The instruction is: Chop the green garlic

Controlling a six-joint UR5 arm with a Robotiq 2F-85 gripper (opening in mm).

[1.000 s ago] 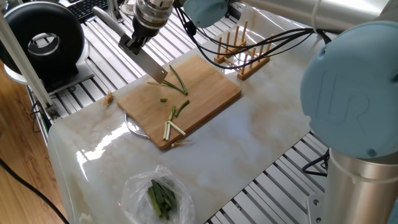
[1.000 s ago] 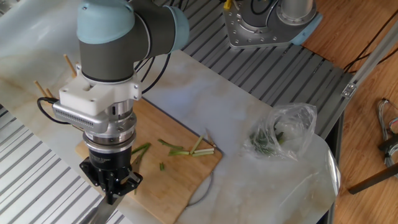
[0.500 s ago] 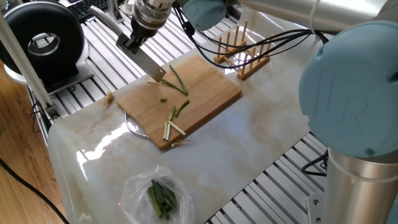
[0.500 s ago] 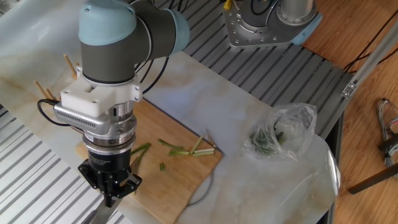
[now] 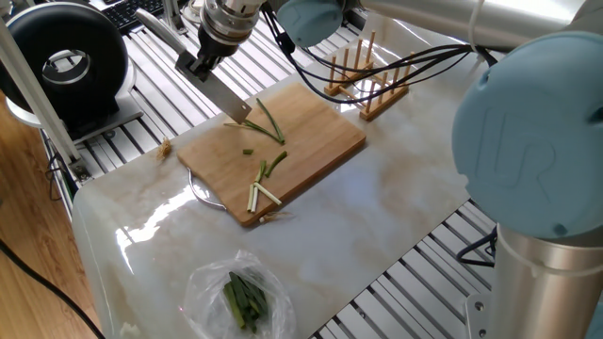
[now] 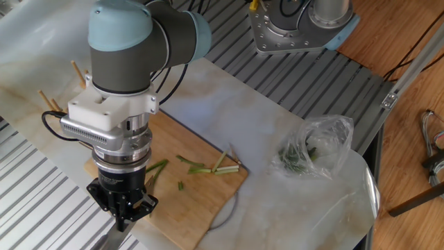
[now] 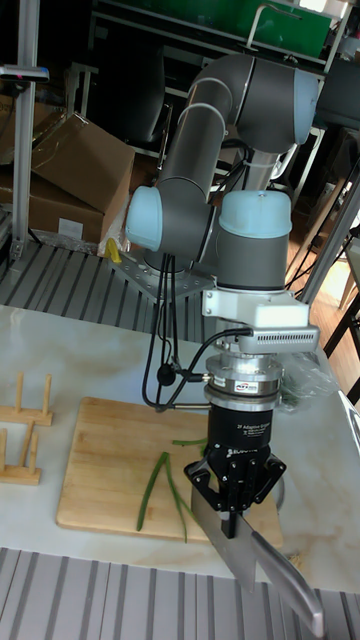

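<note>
1. Bamboo is counted once as a cutting board [image 5: 283, 151], and once more as the small peg rack [image 5: 363, 71] seen beyond it in one fixed view.
2. One claw [image 7: 235, 500] is seen, clamped shut on the blade, next to the handle, of a single knife [image 7: 262, 575], whose broad blade slants down and away from the claw.
3. One clear plastic bag [image 6: 316, 149] is spotted well apart from the claw, off the board on the marble table [image 5: 396, 207]; a bundle of dark green leaves [image 5: 247, 303] is held inside it.
4. The green garlic [image 5: 268, 122] is found on the board, already cut into pieces: two long thin green strands lie crossed just beside the blade tip.
5. Farther from the claw, toward the board's near edge, short sticks [image 5: 260, 192] are laid in a loose cluster; pale cream-white ends shading to green can be made out.
6. One tiny green offcut [image 5: 248, 151] is seen alone between the long strands and the cluster.
7. An exact count of the short sticks cannot be given; they overlap.
</note>
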